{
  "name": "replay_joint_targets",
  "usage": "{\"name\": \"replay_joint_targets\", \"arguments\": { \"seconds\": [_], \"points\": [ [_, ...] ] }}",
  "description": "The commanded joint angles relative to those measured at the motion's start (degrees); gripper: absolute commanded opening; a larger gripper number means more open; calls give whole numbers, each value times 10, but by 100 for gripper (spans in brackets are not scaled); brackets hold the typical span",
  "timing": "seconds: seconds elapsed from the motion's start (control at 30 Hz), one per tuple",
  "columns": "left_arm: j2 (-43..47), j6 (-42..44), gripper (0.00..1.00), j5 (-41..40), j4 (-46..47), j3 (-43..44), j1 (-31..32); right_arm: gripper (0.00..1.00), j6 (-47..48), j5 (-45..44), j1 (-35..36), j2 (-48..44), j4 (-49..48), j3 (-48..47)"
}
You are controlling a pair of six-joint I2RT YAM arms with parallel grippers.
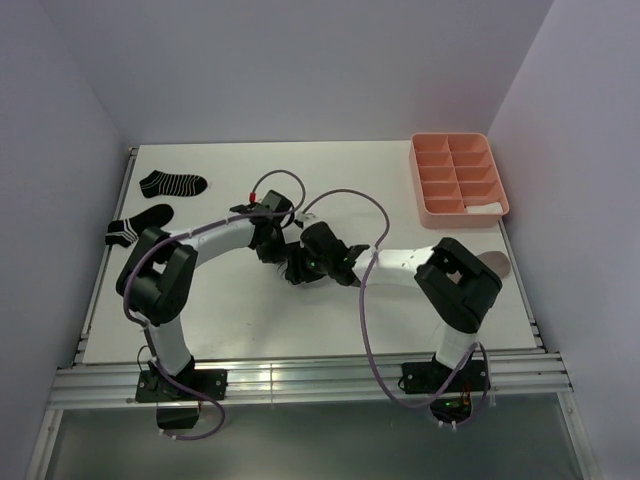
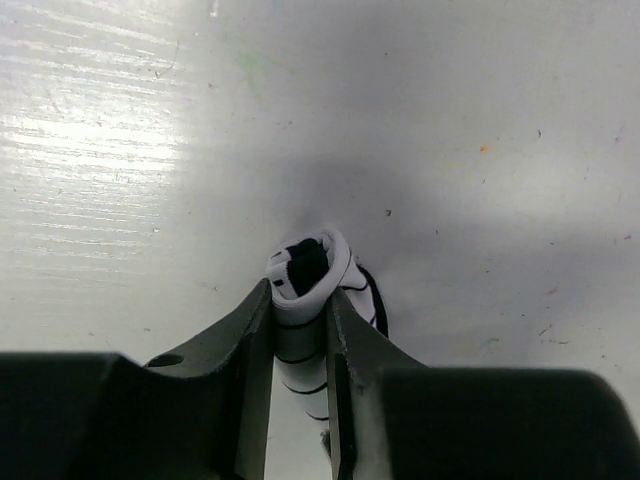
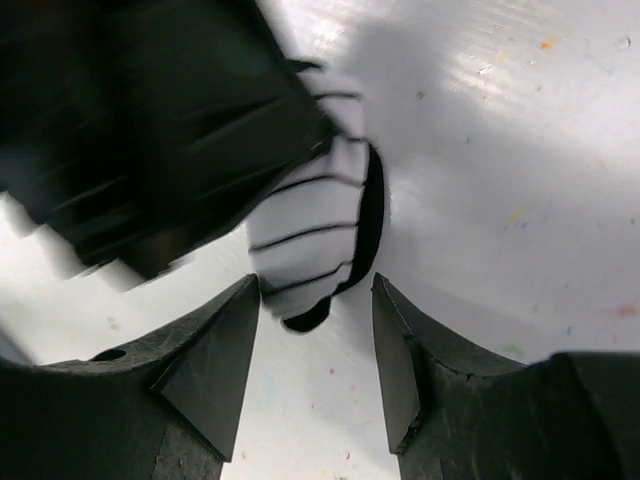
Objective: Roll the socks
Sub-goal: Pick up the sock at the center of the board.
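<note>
My left gripper [image 2: 302, 305] is shut on the white thin-striped sock [image 2: 305, 300], rolled up with its black part showing at the open end. The right wrist view shows the same sock [image 3: 310, 235] hanging from the left gripper just beyond my right gripper [image 3: 315, 290], which is open and empty. Both grippers meet at mid-table [image 1: 300, 262], where the arms hide the sock. Two black white-striped socks [image 1: 173, 184] [image 1: 140, 224] lie at the far left. A white sock [image 1: 483, 209] sits in the tray. A taupe sock [image 1: 495, 265] peeks out behind the right arm.
A pink compartment tray [image 1: 458, 176] stands at the back right. Purple cables [image 1: 370, 260] loop over both arms. The table's near edge has a metal rail [image 1: 300, 380].
</note>
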State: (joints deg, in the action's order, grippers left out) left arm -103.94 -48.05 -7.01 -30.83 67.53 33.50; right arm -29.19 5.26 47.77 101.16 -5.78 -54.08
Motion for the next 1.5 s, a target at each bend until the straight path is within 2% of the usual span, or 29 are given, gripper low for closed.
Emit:
{"name": "replay_joint_targets", "arguments": {
  "seconds": [0.0,0.17,0.4,0.77,1.1,1.47],
  "points": [
    [-42,33,2,-26,-92,22,10,57,78,-178,61,-36,26,-14],
    [-63,45,2,-17,-116,44,13,58,126,-289,115,-42,14,-17],
    [-93,62,2,-4,-150,83,14,60,184,-343,163,-18,3,-52],
    [-114,73,3,23,-158,98,14,60,218,-342,167,60,-27,-75],
    [-118,77,3,46,-158,101,13,59,222,-339,166,102,-121,-44],
    [-125,85,2,59,-156,92,14,57,219,-358,152,163,-140,-46]
  ]
}}
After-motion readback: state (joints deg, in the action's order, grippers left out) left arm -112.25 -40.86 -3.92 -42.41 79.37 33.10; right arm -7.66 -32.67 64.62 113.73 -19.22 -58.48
